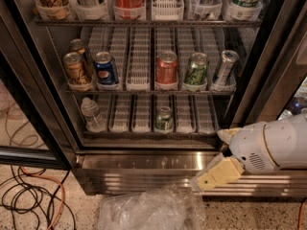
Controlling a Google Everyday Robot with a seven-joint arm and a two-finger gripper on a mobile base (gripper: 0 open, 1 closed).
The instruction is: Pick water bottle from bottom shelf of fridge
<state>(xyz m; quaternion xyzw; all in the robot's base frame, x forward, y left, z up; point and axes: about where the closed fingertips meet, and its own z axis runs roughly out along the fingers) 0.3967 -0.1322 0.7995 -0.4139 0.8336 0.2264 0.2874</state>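
Observation:
The fridge [271, 66] stands open, with a steel louvred base [139, 178]. The water bottle [91, 114], small, clear and ribbed, stands upright at the far left of the bottom shelf [139, 127], between white lane dividers. A green can [164, 119] stands mid-shelf. My gripper [209, 158] is at the lower right, in front of the base and below the shelf's right end, far right of the bottle. Its cream fingers [217, 174] are spread apart and hold nothing.
The middle shelf holds a row of colourful cans [168, 68]; more drinks fill the top shelf. A crumpled clear plastic bag [148, 210] lies on the floor before the base. Black and orange cables [29, 195] lie at the lower left by the open door's edge [24, 155].

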